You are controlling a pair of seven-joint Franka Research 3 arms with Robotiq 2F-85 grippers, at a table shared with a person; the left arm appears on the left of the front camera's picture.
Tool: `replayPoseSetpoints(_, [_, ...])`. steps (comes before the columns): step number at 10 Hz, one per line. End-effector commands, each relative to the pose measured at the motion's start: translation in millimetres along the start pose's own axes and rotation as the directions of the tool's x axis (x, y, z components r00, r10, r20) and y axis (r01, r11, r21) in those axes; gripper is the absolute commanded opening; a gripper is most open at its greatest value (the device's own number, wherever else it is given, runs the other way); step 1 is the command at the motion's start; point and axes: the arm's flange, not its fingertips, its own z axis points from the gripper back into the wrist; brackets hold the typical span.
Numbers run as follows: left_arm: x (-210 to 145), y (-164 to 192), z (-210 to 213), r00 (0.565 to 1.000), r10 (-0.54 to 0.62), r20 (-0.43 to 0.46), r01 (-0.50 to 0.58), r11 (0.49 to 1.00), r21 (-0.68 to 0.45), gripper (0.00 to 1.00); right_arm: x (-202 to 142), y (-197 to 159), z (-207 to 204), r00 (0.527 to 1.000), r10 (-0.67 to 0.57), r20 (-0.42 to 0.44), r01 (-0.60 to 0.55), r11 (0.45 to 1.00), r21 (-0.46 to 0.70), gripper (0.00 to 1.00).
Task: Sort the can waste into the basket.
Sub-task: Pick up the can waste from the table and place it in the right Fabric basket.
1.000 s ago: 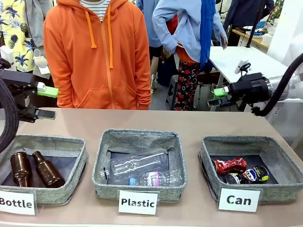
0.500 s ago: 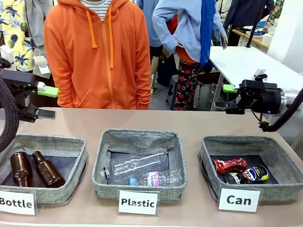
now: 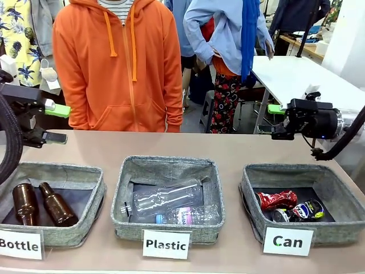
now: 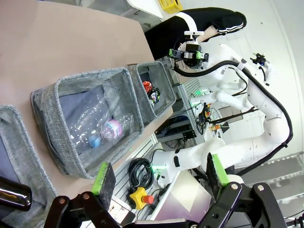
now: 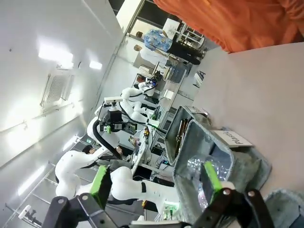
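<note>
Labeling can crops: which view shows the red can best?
Front view. The red can lies unobstructed in the Can basket, beside the dark can, crushed shape and silver end clear. The left wrist view shows it small and far off, as a red patch. In the right wrist view I cannot pick it out.

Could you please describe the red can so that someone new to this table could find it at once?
Three grey baskets stand in a row on the table; go to the one labelled "Can", on the robot's right. Two crushed cans lie on its dark floor. The red can is the shiny one nearer the middle basket, beside a black-blue can.
</note>
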Motion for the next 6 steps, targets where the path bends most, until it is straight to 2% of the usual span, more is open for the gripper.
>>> replayPoseSetpoints(1, [-3.8, -2.4, 1.7, 1.000, 0.009, 0.002, -0.009, 1.000, -0.017, 1.00, 5.8, 3.2, -2.0, 1.000, 0.006, 0.014, -0.006, 1.000, 0.006, 1.00])
replayPoseSetpoints(6, [-3.8, -2.4, 1.7, 1.000, 0.009, 0.002, -0.009, 1.000, -0.017, 1.00, 5.8, 3.2, -2.0, 1.000, 0.006, 0.014, -0.006, 1.000, 0.006, 1.00])
